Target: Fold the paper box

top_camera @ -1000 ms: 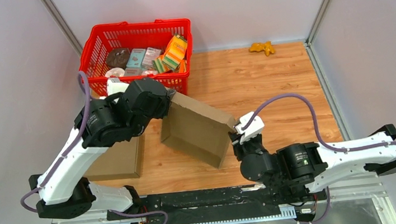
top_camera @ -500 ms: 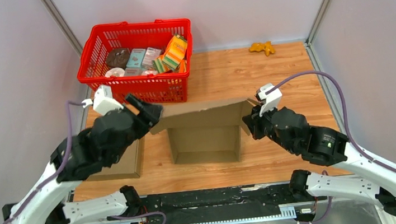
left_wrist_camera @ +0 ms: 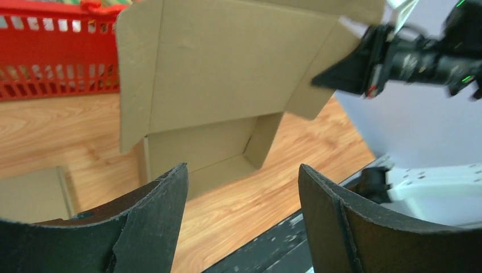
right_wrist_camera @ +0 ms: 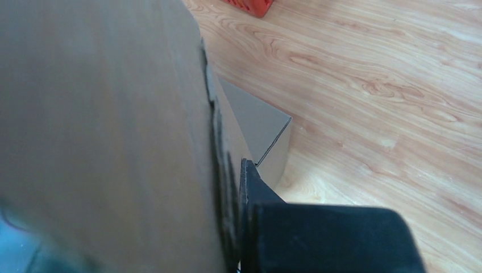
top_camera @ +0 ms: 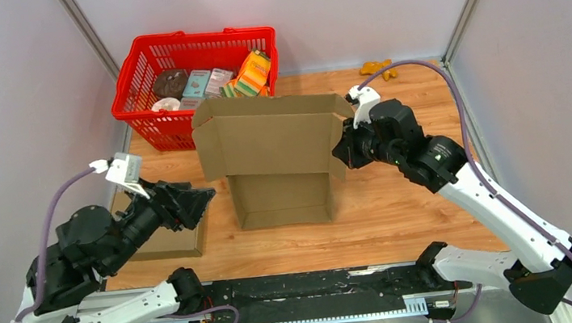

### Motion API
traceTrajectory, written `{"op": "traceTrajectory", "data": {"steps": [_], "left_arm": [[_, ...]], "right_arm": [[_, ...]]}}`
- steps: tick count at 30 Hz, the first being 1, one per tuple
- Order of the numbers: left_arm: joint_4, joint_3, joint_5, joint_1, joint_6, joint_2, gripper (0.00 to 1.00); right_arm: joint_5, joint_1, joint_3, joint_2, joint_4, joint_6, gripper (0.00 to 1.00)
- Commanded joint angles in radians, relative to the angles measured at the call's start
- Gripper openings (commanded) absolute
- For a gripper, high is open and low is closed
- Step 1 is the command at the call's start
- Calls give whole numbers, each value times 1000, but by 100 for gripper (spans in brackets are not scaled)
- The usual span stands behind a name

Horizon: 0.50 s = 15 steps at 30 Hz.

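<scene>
The brown paper box stands open in the middle of the wooden table, its tall back panel raised and side flaps spread. My right gripper is shut on the box's right flap, well above the table. In the right wrist view the cardboard fills the left side, pinched against my black finger. My left gripper is open, empty and apart from the box, to its left. The left wrist view looks between its fingers into the box, with the right gripper on the flap.
A red basket of packaged goods stands at the back left, just behind the box. A flat cardboard piece lies under my left arm. A small yellow toy sits at the back wall. A black rail runs along the near edge.
My left gripper let go of the box's left corner and drew back toward the near left. My right gripper shut on the right flap and swung the box's tall panel back, moving toward the back.
</scene>
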State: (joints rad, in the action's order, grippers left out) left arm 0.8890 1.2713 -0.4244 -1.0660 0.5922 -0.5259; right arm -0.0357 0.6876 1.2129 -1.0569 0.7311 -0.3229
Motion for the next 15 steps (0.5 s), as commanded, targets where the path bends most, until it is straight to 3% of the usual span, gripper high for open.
{"op": "traceTrajectory", "data": {"steps": [1, 5, 7, 11, 13, 15], "left_arm": [[105, -3, -77, 1, -81, -72, 79], [-13, -75, -215, 30, -172, -114, 79], [-67, -85, -179, 95, -212, -155, 79], [-165, -90, 131, 418, -212, -249, 83], [-177, -75, 259, 507, -207, -307, 83], [-220, -78, 301, 576, -221, -344, 84]], "right_arm": [[-7, -31, 22, -67, 106, 24, 0], [-29, -86, 53, -124, 85, 83, 0], [-32, -94, 60, -159, 65, 99, 0], [-23, -118, 80, -207, 53, 136, 0], [-30, -137, 79, -213, 47, 145, 0], [-44, -152, 76, -215, 39, 153, 0]]}}
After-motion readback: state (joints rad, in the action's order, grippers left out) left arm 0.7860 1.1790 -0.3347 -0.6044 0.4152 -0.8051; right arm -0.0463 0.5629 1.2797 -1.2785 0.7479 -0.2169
